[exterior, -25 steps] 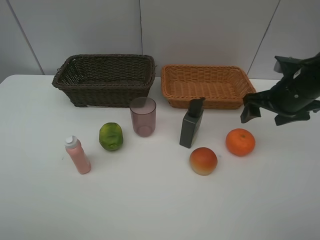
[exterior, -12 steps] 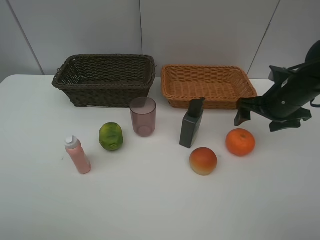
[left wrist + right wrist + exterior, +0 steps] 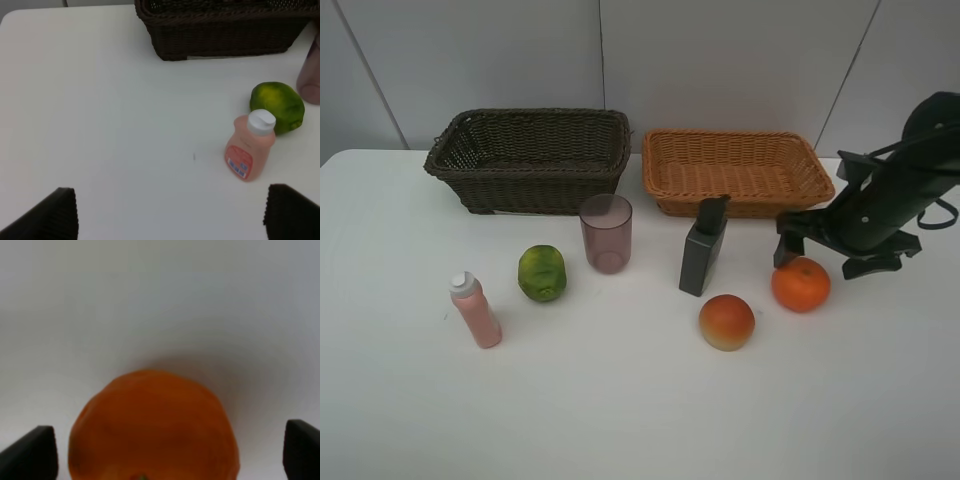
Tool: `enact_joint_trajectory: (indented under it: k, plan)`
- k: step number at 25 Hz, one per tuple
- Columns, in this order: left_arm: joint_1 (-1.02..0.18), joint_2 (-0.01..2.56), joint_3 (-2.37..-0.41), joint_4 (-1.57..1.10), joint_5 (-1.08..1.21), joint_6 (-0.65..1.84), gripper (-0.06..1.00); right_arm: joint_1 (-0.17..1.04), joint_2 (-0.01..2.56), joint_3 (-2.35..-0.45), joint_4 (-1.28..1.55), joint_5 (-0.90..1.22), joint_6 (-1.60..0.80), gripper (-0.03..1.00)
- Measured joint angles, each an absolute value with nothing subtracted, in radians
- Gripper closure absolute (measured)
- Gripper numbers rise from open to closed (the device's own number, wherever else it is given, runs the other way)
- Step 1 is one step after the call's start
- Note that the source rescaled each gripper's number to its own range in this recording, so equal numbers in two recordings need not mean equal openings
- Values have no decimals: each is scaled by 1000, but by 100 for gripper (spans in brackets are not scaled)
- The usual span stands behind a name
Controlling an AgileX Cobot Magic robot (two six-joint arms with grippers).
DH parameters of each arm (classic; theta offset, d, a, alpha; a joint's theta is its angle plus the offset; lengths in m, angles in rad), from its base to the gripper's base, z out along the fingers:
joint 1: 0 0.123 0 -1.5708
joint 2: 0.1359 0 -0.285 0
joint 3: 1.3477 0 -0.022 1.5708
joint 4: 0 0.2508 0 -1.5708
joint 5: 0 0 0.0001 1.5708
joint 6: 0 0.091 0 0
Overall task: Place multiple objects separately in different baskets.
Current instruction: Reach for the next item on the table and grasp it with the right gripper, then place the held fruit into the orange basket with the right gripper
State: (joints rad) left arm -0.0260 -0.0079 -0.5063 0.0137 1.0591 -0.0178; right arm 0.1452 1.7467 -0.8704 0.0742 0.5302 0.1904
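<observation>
On the white table stand a dark brown basket (image 3: 528, 158) and an orange-tan basket (image 3: 735, 172), both at the back. In front of them are a pink bottle (image 3: 476, 310), a green fruit (image 3: 542, 272), a mauve cup (image 3: 606, 232), a dark pump bottle (image 3: 704, 246), a peach-like fruit (image 3: 727, 321) and an orange (image 3: 800, 284). My right gripper (image 3: 825, 258) is open, low over the orange (image 3: 152, 425), with a finger on each side and not touching. My left gripper (image 3: 170, 215) is open above bare table, short of the pink bottle (image 3: 250, 147) and green fruit (image 3: 277, 106).
The dark basket's wall (image 3: 220, 35) lies beyond the green fruit in the left wrist view, and the cup's edge (image 3: 312, 70) shows at the side. The right arm (image 3: 905, 195) reaches in from the right edge, near the tan basket's corner.
My right gripper has moved left and down from beside the tan basket to just over the orange. The objects and the left gripper have stayed put.
</observation>
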Motion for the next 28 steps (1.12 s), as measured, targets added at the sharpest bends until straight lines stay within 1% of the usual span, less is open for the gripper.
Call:
enact_joint_trajectory:
  k: [8, 14, 16, 17, 19, 28]
  plan:
    - [-26, -8, -506, 14, 1059, -18, -2, 162, 1823, -870, 74, 522, 190, 2]
    - [-26, -8, -506, 14, 1059, -18, -2, 162, 1834, -870, 74, 506, 190, 3]
    - [-26, -8, -506, 14, 1059, -18, -2, 162, 1836, -870, 74, 493, 190, 10]
    - [-26, -8, -506, 14, 1059, -18, -2, 162, 1836, -870, 74, 488, 190, 17]
    - [-26, -8, -506, 14, 1059, -18, -2, 162, 1836, -870, 74, 484, 190, 38]
    - [-26, -8, -506, 14, 1059, -18, -2, 163, 1836, -870, 78, 444, 191, 38]
